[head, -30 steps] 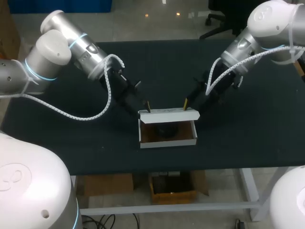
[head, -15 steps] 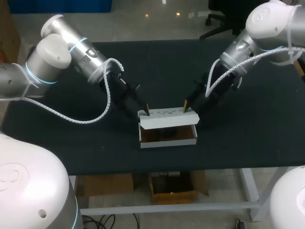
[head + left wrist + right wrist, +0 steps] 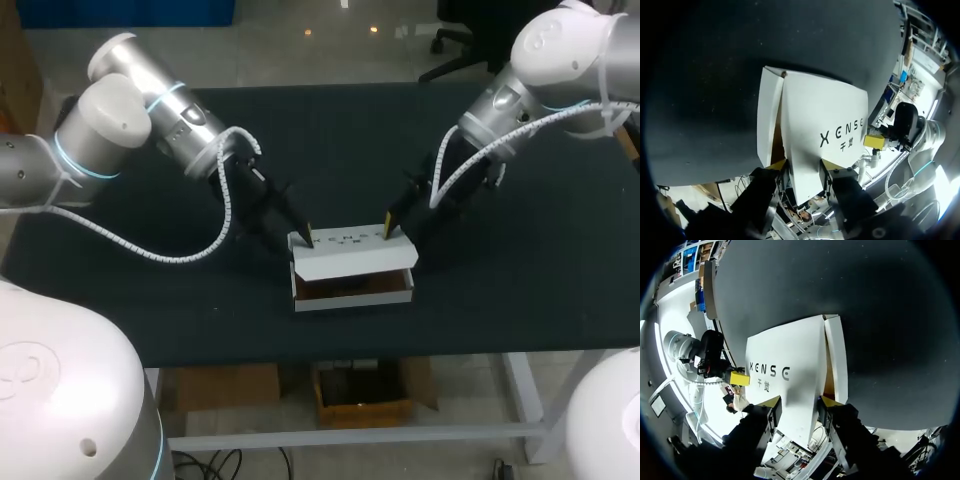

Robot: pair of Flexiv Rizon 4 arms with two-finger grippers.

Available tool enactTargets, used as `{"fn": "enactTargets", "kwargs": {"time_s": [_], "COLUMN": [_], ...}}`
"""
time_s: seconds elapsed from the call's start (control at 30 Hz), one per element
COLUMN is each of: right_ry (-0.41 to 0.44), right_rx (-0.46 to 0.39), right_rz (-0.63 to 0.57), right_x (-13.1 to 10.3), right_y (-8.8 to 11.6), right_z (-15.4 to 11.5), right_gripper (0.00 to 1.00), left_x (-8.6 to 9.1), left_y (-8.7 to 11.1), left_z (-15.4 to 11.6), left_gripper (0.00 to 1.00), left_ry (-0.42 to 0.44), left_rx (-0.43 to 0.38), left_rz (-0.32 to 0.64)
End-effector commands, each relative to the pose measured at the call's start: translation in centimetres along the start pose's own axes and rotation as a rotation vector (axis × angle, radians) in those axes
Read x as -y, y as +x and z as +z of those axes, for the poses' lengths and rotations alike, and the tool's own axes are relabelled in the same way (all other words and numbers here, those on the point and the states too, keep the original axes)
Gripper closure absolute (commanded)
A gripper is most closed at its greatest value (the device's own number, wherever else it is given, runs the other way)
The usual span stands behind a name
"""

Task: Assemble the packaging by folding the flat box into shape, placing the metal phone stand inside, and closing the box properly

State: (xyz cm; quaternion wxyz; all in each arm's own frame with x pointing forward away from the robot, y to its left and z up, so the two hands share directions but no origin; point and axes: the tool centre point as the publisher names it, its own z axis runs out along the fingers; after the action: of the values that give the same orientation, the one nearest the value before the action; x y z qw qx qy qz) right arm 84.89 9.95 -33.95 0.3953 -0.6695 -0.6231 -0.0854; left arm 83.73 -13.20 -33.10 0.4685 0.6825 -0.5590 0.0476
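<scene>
Left wrist view: the left gripper (image 3: 802, 165) is seen with its two yellow-tipped fingers held well apart, and nothing is clamped between them. The short end of the white lid (image 3: 825, 120) is framed between the tips and runs away ahead of the gripper. Dark lettering is carried on the lid's upper face.

At the lid's far end, the right gripper (image 3: 800, 401) is found in the same posture in its own wrist view: fingers spread, nothing gripped, the lid's other end lying between the tips and stretching ahead. In the head view, one yellow tip of each gripper is placed at a rear corner of the lid, the left arm's at one end and the right arm's at the other.

Under the lid the shallow white box (image 3: 352, 298) is set, its front wall exposed just past the lid's front edge. The lid is tilted down over the opening but is not shut flat. A brown strip of interior is left visible just ahead of one finger of the left gripper. The contents cannot be made out.

Around the box the black table (image 3: 500, 310) is spread, matte and faintly speckled.
</scene>
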Motion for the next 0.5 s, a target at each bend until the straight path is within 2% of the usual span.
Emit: {"fn": "enactTargets", "kwargs": {"time_s": [0.03,0.5], "right_ry": [0.005,0.02], "right_rx": [-0.004,-0.009], "right_rz": [0.001,-0.003], "right_x": [-0.3,-1.12], "right_y": [-0.31,-0.88], "right_z": [0.12,0.49], "right_gripper": [0.54,0.53], "left_x": [0.09,0.43], "left_y": [0.08,0.06], "left_z": [0.18,0.28], "left_gripper": [0.59,0.58], "left_ry": [-0.003,0.007], "left_rx": [0.006,0.03], "left_rz": [0.003,0.027]}}
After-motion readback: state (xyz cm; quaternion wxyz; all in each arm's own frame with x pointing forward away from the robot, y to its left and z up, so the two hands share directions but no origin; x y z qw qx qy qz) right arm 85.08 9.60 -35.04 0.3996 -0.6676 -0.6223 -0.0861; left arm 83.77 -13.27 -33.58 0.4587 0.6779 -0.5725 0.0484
